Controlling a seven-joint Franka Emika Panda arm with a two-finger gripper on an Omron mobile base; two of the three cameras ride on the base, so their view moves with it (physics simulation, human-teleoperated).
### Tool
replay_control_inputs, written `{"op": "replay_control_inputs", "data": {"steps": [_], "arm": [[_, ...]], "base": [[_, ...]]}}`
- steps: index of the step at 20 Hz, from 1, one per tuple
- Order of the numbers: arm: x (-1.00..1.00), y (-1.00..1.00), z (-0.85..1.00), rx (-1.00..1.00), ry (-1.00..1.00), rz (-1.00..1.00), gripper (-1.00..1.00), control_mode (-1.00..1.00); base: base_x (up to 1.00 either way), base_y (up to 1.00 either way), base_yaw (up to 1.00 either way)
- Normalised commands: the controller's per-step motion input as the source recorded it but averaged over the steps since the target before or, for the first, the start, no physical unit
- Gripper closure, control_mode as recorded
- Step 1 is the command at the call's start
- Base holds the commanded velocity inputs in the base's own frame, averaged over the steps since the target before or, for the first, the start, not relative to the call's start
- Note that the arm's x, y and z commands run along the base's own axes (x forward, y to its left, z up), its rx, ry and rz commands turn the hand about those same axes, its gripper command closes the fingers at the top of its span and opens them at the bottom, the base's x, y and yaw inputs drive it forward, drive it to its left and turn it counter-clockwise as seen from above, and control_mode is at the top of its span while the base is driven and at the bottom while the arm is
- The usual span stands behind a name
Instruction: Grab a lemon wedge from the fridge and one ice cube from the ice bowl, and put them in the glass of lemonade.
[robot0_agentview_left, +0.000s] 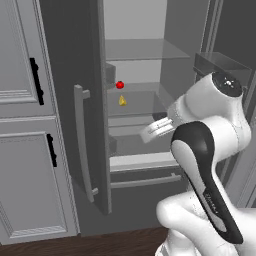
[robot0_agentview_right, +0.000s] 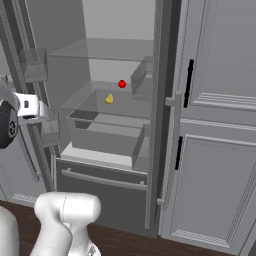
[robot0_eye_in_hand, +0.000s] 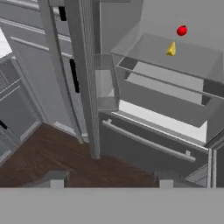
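The lemon wedge (robot0_agentview_left: 122, 101) sits on a glass shelf of the open fridge (robot0_agentview_left: 92, 125), centre of my left base view, beside a red fruit (robot0_agentview_left: 120, 85). Nothing is fetched yet. In the hand view the gripper (robot0_eye_in_hand: 108, 181) stands open and empty, tips barely showing.

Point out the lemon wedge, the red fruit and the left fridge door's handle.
lemon wedge (robot0_agentview_left: 122, 101), left base view, middle of its yellow face
red fruit (robot0_agentview_right: 121, 84), right base view, centre of the ball
fridge door handle (robot0_agentview_left: 80, 145), left base view, mid bar
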Motion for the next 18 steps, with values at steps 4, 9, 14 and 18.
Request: {"op": "replay_control_inputs", "data": {"steps": [4, 9, 14, 18], "arm": [[0.30, -0.28, 0.00, 0.30, -0.05, 0.36, -1.00, -1.00], [0.26, -0.02, -0.02, 0.28, -0.14, 0.51, -1.00, -1.00], [0.37, 0.30, -0.10, 0.16, -0.19, 0.55, -1.00, -1.00], [0.16, 0.46, -0.01, 0.04, -0.11, 0.45, -1.00, -1.00]], "base": [[0.00, 0.00, 0.00], [0.00, 0.00, 0.00], [0.00, 0.00, 0.00], [0.00, 0.00, 0.00]]}}
